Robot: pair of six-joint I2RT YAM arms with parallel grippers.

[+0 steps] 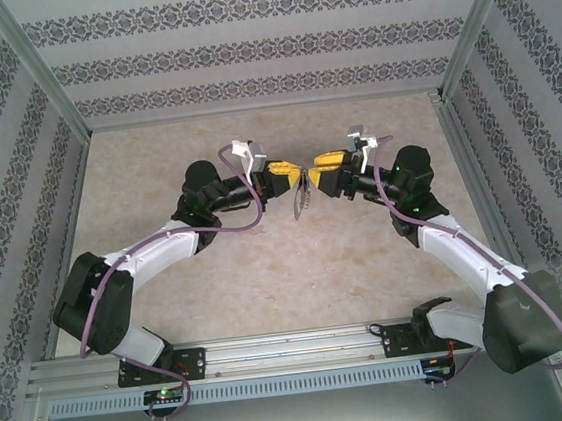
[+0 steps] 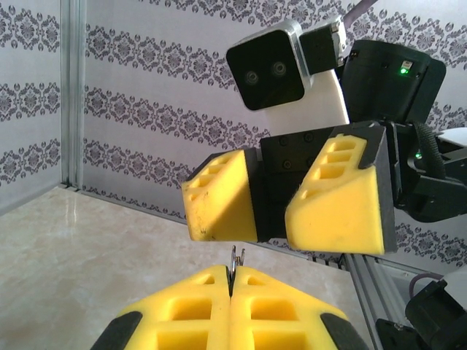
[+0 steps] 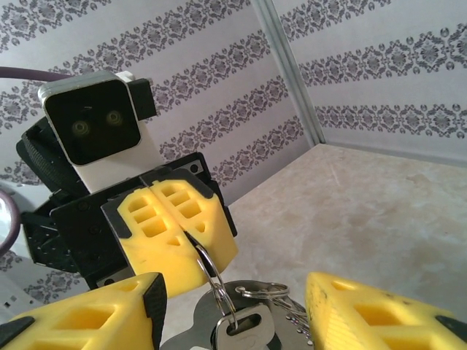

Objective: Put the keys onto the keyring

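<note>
left gripper (image 3: 191,248) is pinched shut on the keyring (image 3: 209,271), a key (image 3: 244,324) dangling just below it, while the right gripper (image 2: 273,211) faces it close by, jaws apart.

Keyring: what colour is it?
Silver-grey metal. The keyring shows best in the right wrist view.

No text, label, brand, number or sign can be read in any of the views. The wallpaper (image 1: 244,53) carries only a repeating ornamental pattern, and the metal head of the key (image 3: 243,326) in the right wrist view is too blurred to show whether it bears a stamp.
</note>
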